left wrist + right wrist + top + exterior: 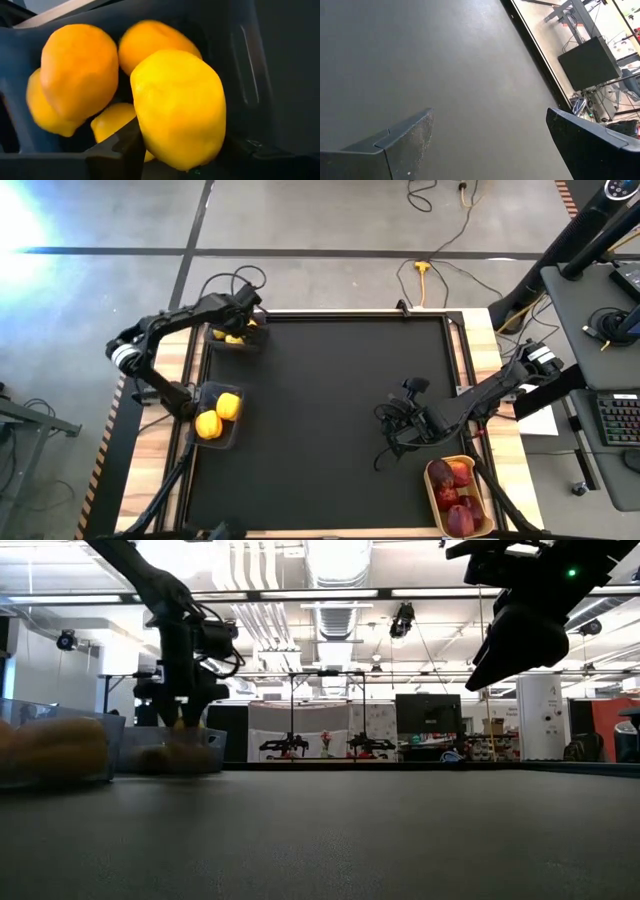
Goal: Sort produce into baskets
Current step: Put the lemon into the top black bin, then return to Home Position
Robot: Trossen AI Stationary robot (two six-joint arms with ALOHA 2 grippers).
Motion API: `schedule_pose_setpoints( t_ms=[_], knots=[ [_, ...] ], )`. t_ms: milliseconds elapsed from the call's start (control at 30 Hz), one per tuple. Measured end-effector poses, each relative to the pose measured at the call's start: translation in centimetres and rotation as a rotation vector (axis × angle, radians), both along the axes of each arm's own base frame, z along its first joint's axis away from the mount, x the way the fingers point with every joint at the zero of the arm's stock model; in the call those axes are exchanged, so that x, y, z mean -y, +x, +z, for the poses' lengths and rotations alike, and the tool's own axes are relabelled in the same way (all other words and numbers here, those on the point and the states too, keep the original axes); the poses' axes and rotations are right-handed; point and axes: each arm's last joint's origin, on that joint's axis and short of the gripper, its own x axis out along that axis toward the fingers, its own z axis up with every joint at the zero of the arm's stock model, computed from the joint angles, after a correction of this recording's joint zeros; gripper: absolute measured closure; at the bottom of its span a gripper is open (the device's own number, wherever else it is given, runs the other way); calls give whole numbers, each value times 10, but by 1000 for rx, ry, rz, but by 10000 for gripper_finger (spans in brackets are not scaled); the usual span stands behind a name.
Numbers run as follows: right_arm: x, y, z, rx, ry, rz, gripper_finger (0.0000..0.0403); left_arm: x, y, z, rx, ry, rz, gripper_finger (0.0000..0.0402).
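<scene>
Directly under the left tool (243, 328), a small dark rectangular plastic bin (256, 341) at the black counter's (320, 410) far corner holds yellow lemons (80, 75); the tool is clamped on a large yellow lemon (180, 107). Right tool (487, 135), fingers spread apart, hovers beside the tan oblong tray (433, 498) of dark red fruits (452, 492).
</scene>
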Motion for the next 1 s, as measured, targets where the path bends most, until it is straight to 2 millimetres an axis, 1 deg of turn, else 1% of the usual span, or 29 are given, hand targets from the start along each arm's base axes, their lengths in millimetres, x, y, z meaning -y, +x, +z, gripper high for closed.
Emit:
schedule_pose_setpoints(
  t_ms=[100, 367, 500, 600, 700, 767, 833, 900, 1000],
  knots=[
    [0, 0, 0, -1, 1, 0, 26, -4, 3, -1, -7, -12, 0, 214],
    [0, -1, -1, -5, 0, 0, 26, -5, 4, 1, -13, -5, 35, 147],
    [0, -1, -1, -4, 0, 0, 26, -2, 3, 6, 9, -21, -8, 130],
    [0, 0, -1, 1, 6, 1, 26, 4, -2, 18, 30, 0, -33, 128],
    [-1, 1, -1, 17, 16, 2, 26, 17, -6, 38, 62, 46, -79, 127],
    [-1, 3, -1, 31, 22, 6, 26, 32, -7, 51, 112, 92, -154, 127],
    [-3, 6, -3, 48, 25, 29, 26, 50, -7, 60, 188, 141, -266, 127],
    [-5, 10, -6, 74, 29, 65, 26, 70, -6, 64, 302, 200, -406, 127],
    [-7, 21, -13, 146, 44, 154, 26, 100, -6, 61, 505, 297, -584, 127]
  ],
)
